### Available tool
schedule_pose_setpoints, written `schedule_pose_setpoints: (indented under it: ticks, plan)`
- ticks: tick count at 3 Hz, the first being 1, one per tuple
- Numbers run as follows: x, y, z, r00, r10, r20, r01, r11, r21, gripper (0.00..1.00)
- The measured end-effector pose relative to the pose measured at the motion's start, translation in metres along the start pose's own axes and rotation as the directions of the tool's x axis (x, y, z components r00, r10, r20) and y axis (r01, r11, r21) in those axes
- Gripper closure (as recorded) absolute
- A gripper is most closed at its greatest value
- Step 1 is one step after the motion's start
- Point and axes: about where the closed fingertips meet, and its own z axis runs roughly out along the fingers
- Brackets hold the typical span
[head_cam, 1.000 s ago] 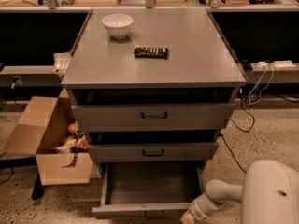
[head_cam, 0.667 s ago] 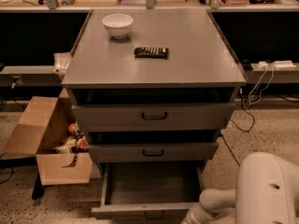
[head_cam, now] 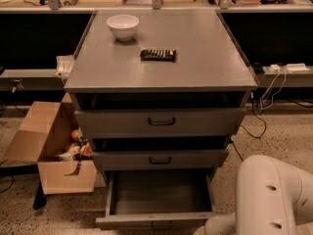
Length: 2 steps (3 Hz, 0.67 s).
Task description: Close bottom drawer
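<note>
- Speckled floor [head_cam: 279, 131] under grey cabinet [head_cam: 161, 67], mid-frame; benches behind dim.
- Pulled-out bottom drawer [head_cam: 159, 221] at lower centre, front edge close to the frame's bottom, handle hard to make out.
- White arm [head_cam: 274, 195] lower right, cut off below; gripper out of frame there, open or closed impossible to tell.

white robot arm [head_cam: 274, 195] at lower right, bulky and rounded, two small dark slots on its side, slimmer forearm link [head_cam: 218, 225] reaching low and leftward, cut by the bottom edge, claw beyond that edge, out of sight
</note>
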Motion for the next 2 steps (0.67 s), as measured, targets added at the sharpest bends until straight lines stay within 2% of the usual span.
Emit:
schedule_pose_setpoints:
  ticks: [1, 2]
  plan:
    - [-0.011, -0.010, 0.001, 0.997, -0.017, 0.070, 0.013, 0.9986, 0.052, 1.00]
    - [-0.020, -0.022, -0.005, 0.991, -0.022, 0.134, 0.013, 0.9976, 0.068, 1.00]
